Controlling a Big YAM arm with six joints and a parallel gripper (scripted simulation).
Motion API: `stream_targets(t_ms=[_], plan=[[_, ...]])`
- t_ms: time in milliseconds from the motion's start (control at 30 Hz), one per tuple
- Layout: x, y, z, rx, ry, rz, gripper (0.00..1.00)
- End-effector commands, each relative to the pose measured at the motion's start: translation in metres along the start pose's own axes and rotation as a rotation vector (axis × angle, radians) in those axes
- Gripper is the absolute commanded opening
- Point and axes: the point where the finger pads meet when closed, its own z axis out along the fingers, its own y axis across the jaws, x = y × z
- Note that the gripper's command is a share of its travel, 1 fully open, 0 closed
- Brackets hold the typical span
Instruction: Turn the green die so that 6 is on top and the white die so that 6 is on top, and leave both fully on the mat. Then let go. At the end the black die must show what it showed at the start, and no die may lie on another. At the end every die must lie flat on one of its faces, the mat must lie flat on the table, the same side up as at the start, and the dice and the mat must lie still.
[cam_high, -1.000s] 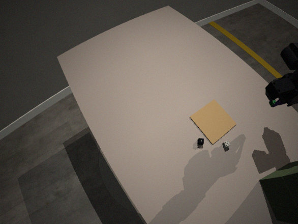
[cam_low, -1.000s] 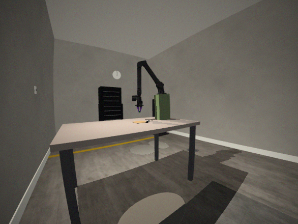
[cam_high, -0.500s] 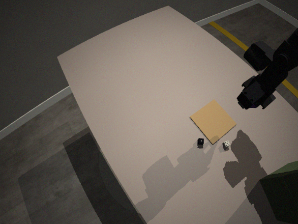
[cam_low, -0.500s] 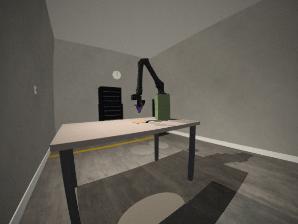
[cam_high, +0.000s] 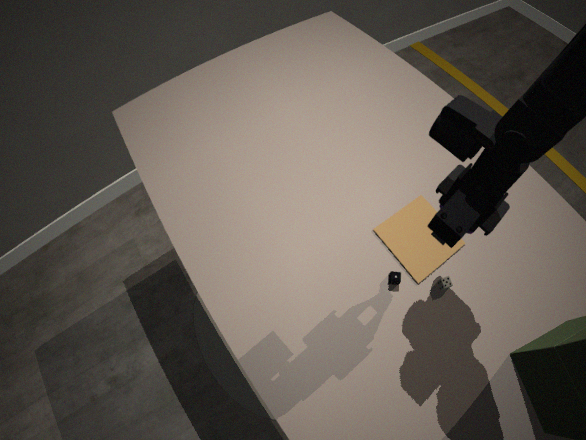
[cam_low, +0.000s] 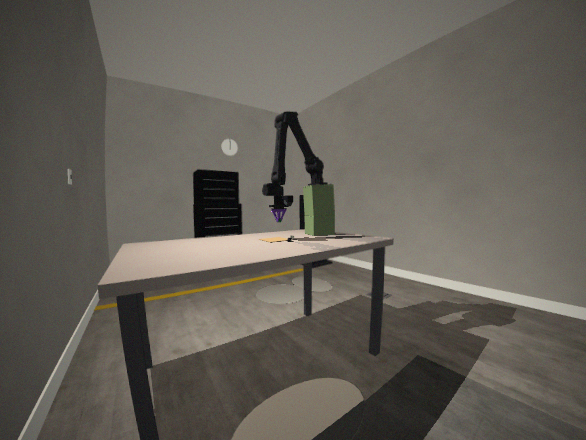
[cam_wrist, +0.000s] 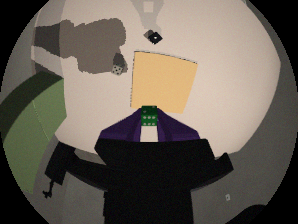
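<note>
My gripper (cam_low: 279, 219) (cam_wrist: 149, 112) is shut on the green die (cam_wrist: 149, 117), held high above the table. The face turned to the wrist camera shows several pips. In the top view the gripper body hides the die and covers the right part of the mat. The orange mat (cam_high: 407, 240) (cam_low: 271, 240) (cam_wrist: 162, 80) lies flat. The white die (cam_high: 445, 282) (cam_wrist: 117, 70) lies on the table off the mat, partly in shadow, with several pips showing. The black die (cam_high: 394, 278) (cam_wrist: 155, 38) lies on the table off another edge, with one large pip facing up.
The green block (cam_high: 555, 370) (cam_low: 320, 210) (cam_wrist: 37, 115) under the arm's base stands on the table (cam_high: 260, 150), on the white die's side of the mat. The arm's shadows fall around both loose dice. The long table edge is beyond the black die.
</note>
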Motion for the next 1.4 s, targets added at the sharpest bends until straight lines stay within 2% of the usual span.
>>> stream_targets(t_ms=[0, 200, 267, 400, 633, 700, 1100, 1367], plan=[[0.006, -0.005, -0.005, 0.011, 0.002, 0.027, 0.14], [0.005, -0.005, -0.003, 0.010, 0.002, 0.022, 0.14], [0.005, -0.002, 0.003, 0.002, 0.002, 0.021, 0.14], [0.006, -0.008, 0.009, 0.017, 0.002, 0.022, 0.14], [0.006, -0.006, 0.035, 0.013, 0.002, 0.017, 0.14], [0.006, -0.006, 0.035, 0.013, 0.002, 0.017, 0.14], [0.006, -0.002, 0.089, 0.008, 0.002, 0.010, 0.14], [0.006, -0.002, 0.098, 0.008, 0.002, 0.011, 0.14]])
